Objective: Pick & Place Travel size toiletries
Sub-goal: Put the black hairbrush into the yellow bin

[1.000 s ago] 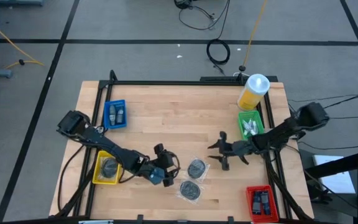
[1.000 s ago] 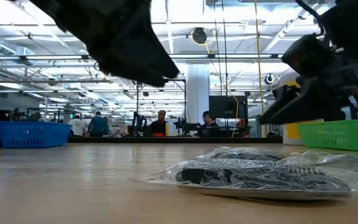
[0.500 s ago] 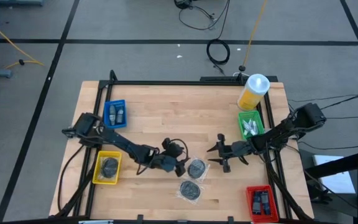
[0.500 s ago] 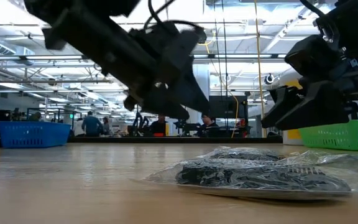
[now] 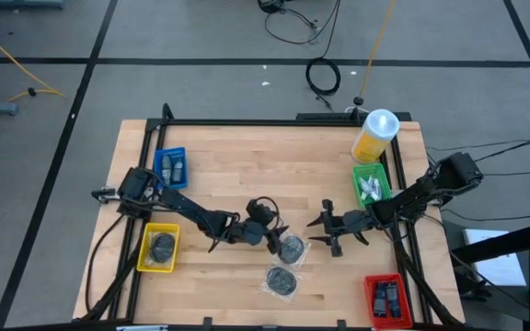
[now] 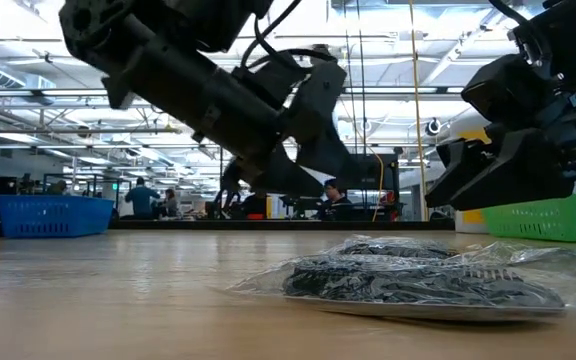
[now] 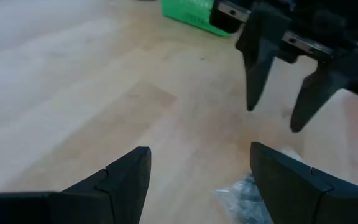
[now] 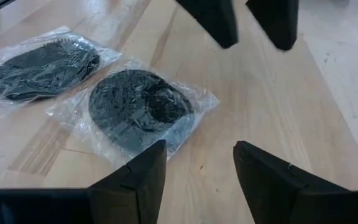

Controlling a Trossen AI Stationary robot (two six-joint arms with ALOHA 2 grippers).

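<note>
Small white toiletries (image 5: 370,188) lie in the green bin (image 5: 372,175) by the table's right edge. Grey-blue mini bottles (image 5: 172,168) lie in the blue bin (image 5: 170,156) at the far left. My left gripper (image 5: 278,239) hovers open over the table's middle, right beside a dark round bundle in a clear bag (image 5: 291,248). Its wrist view shows the open fingers (image 7: 201,180) above bare wood. My right gripper (image 5: 322,228) hangs open just right of that bag and faces the left gripper (image 8: 197,171). Neither holds anything.
A second bagged bundle (image 5: 282,280) lies nearer the table's near edge; both bags show in the right wrist view (image 8: 135,109) (image 8: 42,59). A yellow bin (image 5: 159,262) holds another bundle. A red bin (image 5: 385,280) holds black gadgets. A yellow container (image 5: 375,135) stands at the far right corner.
My left gripper has swung from just left of the bagged bundles toward the table's right and a little toward the far edge, ending at the table's middle next to the bagged bundle, opposite the right gripper. The right arm and all the objects have stayed where they were.
</note>
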